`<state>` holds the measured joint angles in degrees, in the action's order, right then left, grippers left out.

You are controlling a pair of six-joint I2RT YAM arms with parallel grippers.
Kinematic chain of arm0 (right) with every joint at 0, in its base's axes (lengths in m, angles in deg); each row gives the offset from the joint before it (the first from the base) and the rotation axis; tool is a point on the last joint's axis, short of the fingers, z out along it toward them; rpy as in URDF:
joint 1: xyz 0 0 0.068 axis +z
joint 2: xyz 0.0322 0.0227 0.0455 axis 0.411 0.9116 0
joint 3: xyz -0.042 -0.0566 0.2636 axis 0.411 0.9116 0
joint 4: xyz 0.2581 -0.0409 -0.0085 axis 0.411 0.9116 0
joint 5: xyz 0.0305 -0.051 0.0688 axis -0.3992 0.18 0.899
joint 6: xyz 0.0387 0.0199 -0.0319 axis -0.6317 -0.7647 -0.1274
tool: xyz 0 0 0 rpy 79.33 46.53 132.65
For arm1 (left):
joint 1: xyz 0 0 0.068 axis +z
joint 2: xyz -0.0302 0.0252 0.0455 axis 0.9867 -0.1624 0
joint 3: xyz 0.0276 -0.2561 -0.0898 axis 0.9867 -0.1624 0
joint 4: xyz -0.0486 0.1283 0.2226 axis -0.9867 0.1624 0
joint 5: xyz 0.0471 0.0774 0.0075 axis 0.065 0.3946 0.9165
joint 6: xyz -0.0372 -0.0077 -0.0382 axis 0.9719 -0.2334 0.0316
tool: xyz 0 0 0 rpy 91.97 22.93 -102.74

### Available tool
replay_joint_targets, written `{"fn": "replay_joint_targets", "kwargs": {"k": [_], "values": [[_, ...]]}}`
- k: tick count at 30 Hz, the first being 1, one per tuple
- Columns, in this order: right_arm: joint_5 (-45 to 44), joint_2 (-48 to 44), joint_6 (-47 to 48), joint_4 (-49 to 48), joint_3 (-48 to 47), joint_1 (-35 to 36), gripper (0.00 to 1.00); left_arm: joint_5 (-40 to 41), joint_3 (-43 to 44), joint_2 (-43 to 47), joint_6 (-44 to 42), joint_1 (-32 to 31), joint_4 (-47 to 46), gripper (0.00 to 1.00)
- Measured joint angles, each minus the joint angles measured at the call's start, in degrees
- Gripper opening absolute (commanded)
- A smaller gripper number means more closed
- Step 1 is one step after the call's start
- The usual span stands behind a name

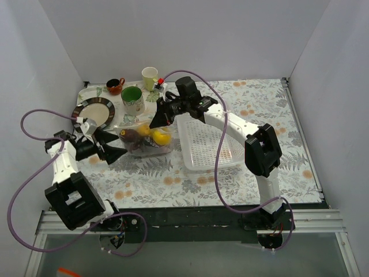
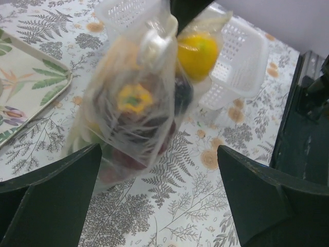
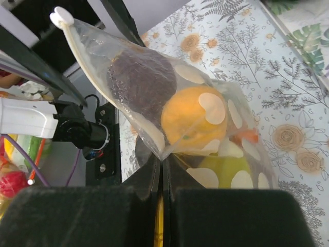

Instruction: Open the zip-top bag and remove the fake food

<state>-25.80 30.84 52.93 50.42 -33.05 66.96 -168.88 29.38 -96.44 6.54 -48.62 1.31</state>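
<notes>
Hanging from the right gripper (image 1: 157,120), the zip-top bag (image 1: 144,138) sits just left of the white basket (image 1: 207,144) and near of the tray (image 1: 86,95) that carries a green mug (image 1: 132,99). In the right wrist view the fingers are pressed fully together on a fold of the bag's plastic, with no gap between them. Through the dotted film the fake food shows clearly: a round orange fruit beside a dark purple piece (image 3: 141,82), with other pieces blurred below. The white slider (image 3: 61,15) stands at one end of the zip strip.

The left gripper (image 1: 112,145) is at the bag's left side, jaws spread wide and holding nothing. In its wrist view the bag hangs between and beyond the two fingers, touching neither.

Whether the bag's bottom rests on the fern-print table (image 1: 259,104) cannot be told.
</notes>
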Motion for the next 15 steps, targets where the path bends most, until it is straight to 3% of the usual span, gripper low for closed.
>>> {"fn": "replay_joint_targets", "kwargs": {"k": [4,7,15], "values": [[1.2,0.0,-1.4,-1.3,0.0,0.2,0.01,0.0,-6.1,5.8,-10.9,0.0,2.2,0.96],[1.6,0.0,-2.1,-2.4,0.0,0.1,0.01,-0.2,-6.3,8.3,-12.1,0.0,0.6,0.96],[3.5,-0.8,-5.1,-6.5,1.8,0.1,0.01,-0.6,-3.6,4.2,-19.5,0.0,2.3,0.90]]}}
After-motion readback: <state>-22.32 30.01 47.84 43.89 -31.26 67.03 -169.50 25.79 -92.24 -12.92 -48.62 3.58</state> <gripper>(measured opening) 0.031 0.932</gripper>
